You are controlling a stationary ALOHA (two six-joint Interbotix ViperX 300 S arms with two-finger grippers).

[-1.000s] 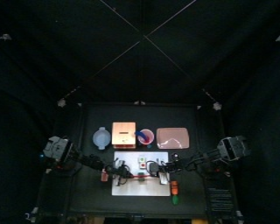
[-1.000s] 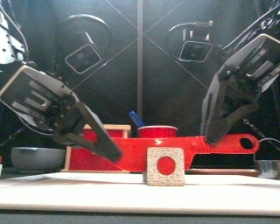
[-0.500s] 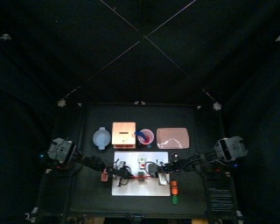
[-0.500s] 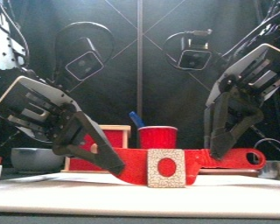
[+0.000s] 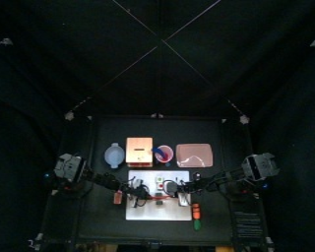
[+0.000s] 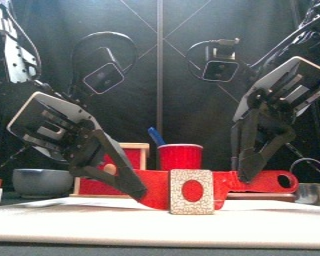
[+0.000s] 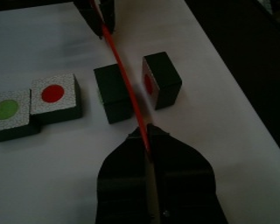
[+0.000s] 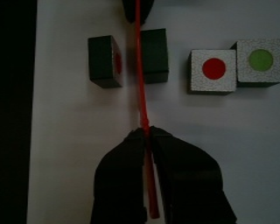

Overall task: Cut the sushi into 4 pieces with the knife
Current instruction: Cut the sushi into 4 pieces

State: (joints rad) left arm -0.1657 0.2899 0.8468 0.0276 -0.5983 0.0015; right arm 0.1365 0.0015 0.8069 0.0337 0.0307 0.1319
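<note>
wrist views: left fingers (image 7: 122, 179) and right fingers (image 8: 189, 175) tight on red knife (image 8: 137, 79)

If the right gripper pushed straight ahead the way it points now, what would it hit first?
The right gripper would probably meet the white board under the red knife it holds. Depth is unclear.

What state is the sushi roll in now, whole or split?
Split into four. On the white board, the red knife sits in the gap between two dark blocks; two dotted blocks lie beside them, maybe touching.
</note>
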